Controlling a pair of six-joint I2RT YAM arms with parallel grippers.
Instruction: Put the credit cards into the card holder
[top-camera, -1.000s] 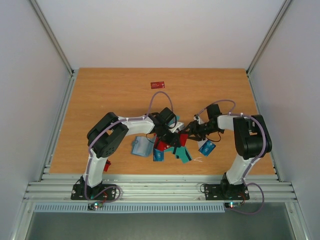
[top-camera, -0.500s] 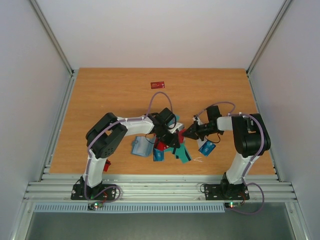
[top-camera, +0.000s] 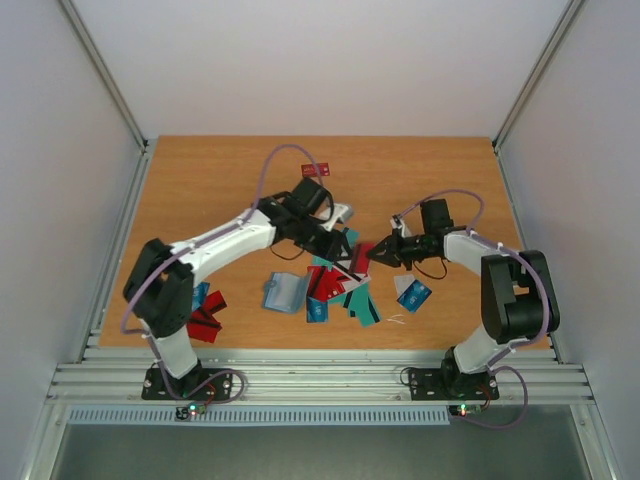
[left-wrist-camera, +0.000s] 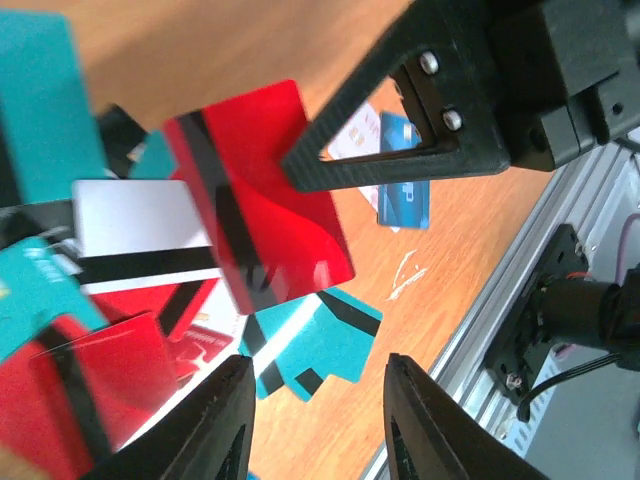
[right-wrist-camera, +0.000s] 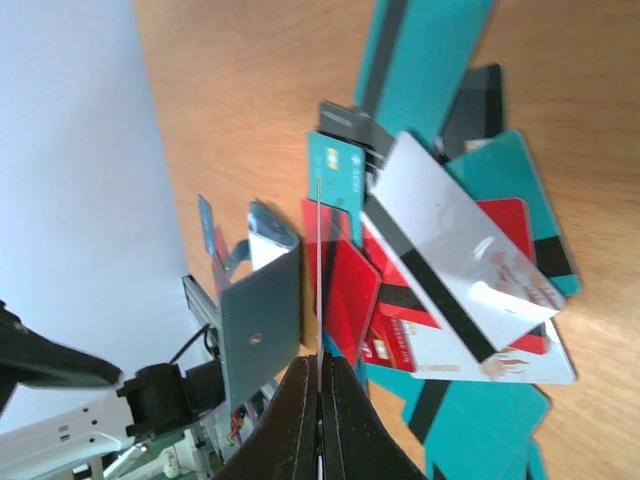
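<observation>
— Where's the card holder (top-camera: 283, 293)?
— Flat on the table (top-camera: 200, 190), towards the near side, just left of the heap of credit cards (top-camera: 340, 292). Its paler face is up, so I'd say it lies open. Nothing is touching it.
— And the card in play?
— A red card (left-wrist-camera: 262, 200) with a black stripe, lifted clear above the heap. The right gripper (top-camera: 374, 252) has it, fingers pressed together on one edge. The card is so thin that the wrist camera sees it as a bare line.
— What makes this step go well?
— My guess is the red card goes to the holder next. I'd keep the pinch at that edge so most of the card sticks out free. Carry it leftward over the heap without clipping the white card (left-wrist-camera: 140, 215) on top, then bring the free edge in low and square to a pocket mouth. The holder looks light and loose, so it'll likely skate unless something pins it.
— The left gripper (left-wrist-camera: 318, 365)?
— It hovers right beside the red card, fingers (left-wrist-camera: 225, 430) spread, nothing between them, touching nothing I can see. It's free for the pinning job.
— Anything further out?
— A blue-and-white card (top-camera: 413, 291) lies apart on the right, loose cards (top-camera: 207, 312) sit near the table's left front, and a lone red card (top-camera: 316, 169) is far back
</observation>
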